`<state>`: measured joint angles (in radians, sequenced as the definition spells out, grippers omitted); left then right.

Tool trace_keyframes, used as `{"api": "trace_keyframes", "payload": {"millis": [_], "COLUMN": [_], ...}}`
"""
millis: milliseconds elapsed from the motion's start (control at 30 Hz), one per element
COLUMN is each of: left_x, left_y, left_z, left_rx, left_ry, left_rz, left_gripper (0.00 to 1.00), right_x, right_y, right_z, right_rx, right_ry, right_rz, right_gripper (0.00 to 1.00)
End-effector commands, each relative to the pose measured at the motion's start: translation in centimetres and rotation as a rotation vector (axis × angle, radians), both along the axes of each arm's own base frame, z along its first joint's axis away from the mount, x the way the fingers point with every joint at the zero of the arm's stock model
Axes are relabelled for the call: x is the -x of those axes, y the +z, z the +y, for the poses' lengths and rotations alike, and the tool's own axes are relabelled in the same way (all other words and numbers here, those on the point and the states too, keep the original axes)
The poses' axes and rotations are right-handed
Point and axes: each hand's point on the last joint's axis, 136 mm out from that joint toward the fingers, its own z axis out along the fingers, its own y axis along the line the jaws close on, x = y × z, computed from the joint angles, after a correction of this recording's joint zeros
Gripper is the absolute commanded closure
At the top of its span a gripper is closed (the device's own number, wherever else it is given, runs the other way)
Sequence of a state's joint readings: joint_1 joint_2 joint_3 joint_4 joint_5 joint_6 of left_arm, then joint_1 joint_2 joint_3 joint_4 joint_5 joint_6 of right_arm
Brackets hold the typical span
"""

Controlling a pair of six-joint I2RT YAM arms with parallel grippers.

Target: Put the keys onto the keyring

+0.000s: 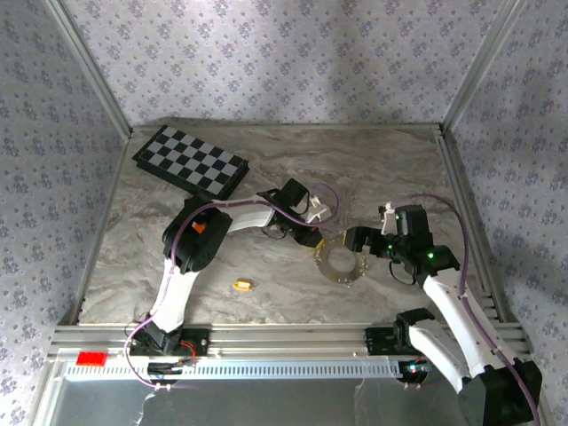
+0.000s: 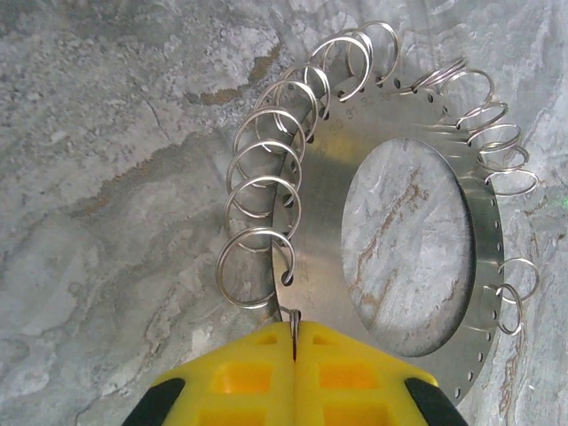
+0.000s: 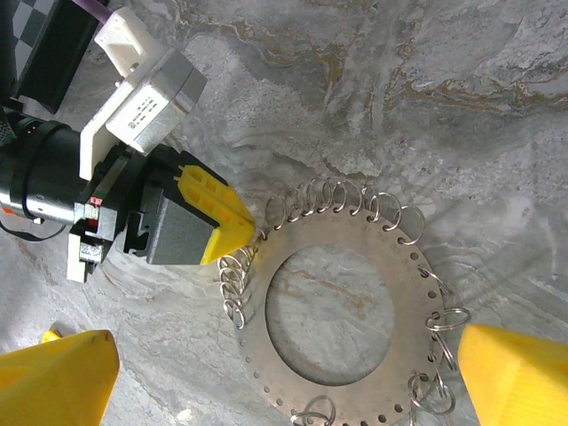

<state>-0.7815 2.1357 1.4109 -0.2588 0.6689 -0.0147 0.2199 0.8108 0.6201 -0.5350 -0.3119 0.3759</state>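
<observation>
**A:** Where is the keyring?

**B:** The flat silver metal keyring (image 1: 342,260), a disc with a large round hole and small wire loops fanned round its rim, lies flat on the grey marbled table (image 1: 284,306). It sits right of the middle, nearer the near edge than the far one.

**A:** And the key?

**B:** A small yellow-gold key (image 1: 244,285) lies by itself close to the near edge, left of the keyring and well apart from it.

**A:** What are the pincers doing?

**B:** The left gripper (image 2: 294,335) has its yellow fingers pressed together at the keyring's left rim, with a thin sliver of silver metal pinched between the tips. The right gripper (image 3: 288,368) hangs above the keyring with its jaws spread wide, one yellow finger on each side, holding nothing.

**A:** Anything else?

**B:** A black-and-white checkerboard (image 1: 191,161) lies in the far left corner.
</observation>
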Motion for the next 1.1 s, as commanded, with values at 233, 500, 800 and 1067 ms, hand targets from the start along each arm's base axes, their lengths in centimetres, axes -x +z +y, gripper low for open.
{"api": "trace_keyframes", "payload": {"millis": [233,500,800,1067], "left_x": [0.5,3.0,7.0,11.7], "left_y": [7.2,12.7,21.4,28.6], "left_z": [0.4,1.3,2.8,5.3], "left_rx": [0.049,0.078,0.26,0.494], "left_ry": [0.012,-0.009,-0.041,-0.134], "left_rz": [-0.201,-0.365,-0.513,-0.592], "left_gripper": [1.0,1.0,1.0,1.0], "right_x": [0.6,2.8,7.6,11.2], "right_y": [3.3,8.9,17.8,22.7], "right_z": [0.8,3.1,5.6,7.2], "right_rx": [-0.069,-0.215,-0.386,-0.484], "right_ry": [0.04,0.168,0.386,0.573], "right_rz": [-0.089,-0.271,-0.577,-0.744], "right_gripper": [0.0,0.0,0.0,0.08]}}
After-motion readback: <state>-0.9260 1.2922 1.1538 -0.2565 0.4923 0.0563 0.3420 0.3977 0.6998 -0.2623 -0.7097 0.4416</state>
